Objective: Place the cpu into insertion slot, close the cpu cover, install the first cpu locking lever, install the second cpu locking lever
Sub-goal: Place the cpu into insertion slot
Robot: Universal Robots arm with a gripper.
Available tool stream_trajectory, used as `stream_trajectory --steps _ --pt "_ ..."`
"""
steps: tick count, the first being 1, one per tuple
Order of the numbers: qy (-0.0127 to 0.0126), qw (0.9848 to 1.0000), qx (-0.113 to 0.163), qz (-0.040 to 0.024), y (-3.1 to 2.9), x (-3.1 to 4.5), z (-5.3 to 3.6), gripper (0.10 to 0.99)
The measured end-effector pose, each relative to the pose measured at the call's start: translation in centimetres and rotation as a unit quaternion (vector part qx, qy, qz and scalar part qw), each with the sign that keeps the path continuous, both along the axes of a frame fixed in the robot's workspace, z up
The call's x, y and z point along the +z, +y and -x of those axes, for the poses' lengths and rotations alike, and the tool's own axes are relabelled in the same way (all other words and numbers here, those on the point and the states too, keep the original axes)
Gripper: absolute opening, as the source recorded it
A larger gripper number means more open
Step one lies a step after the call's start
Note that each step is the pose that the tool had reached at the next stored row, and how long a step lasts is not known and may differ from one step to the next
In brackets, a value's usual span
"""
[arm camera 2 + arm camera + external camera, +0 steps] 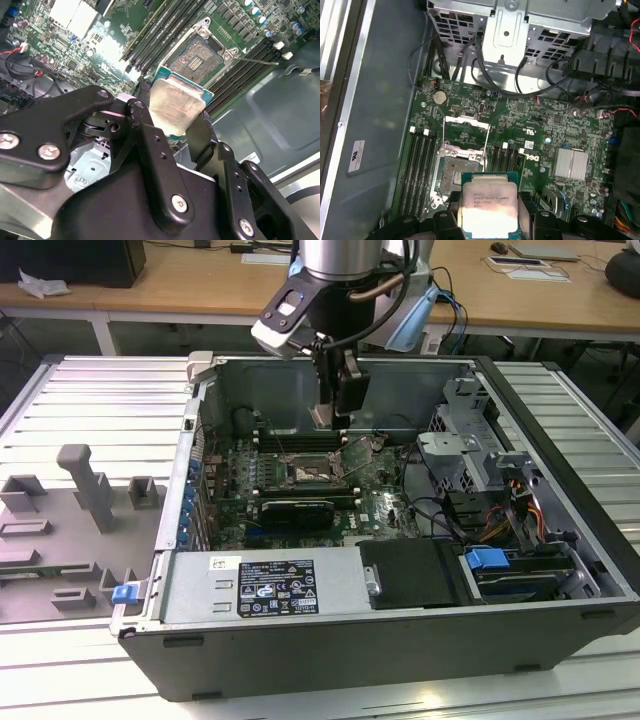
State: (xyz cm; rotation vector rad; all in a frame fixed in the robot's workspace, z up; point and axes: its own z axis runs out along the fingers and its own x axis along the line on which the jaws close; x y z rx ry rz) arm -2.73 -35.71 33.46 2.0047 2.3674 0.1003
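Observation:
My gripper [335, 412] hangs inside the open computer case, above the green motherboard [380, 505]. It is shut on the cpu [175, 105], a small square chip with a pale metal top, held by two opposite edges between the black fingers [145, 117]. The cpu [487, 207] hovers above and a little off to one side of the insertion slot [459, 175], which lies bare and dark. The cpu cover [465, 131] is swung open beside the insertion slot [312, 472]. A thin metal locking lever [255, 61] sticks out by the socket.
Long black memory slots [417, 170] flank the socket. A black graphics card [295, 510] lies in front of it, a metal drive cage [470, 445] and cables stand at the exterior view's right, and the power supply [260, 585] is in front. A grey fixture tray [70, 530] lies outside the case.

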Motion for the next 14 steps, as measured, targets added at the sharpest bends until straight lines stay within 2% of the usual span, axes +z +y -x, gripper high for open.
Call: stream_trajectory --steps 11,14 --pt "0.0003 0.9999 -0.016 0.0001 0.00 -0.73 0.00 0.533" --pt "0.0003 0.9989 -0.046 0.0001 0.00 -1.03 0.00 0.533"
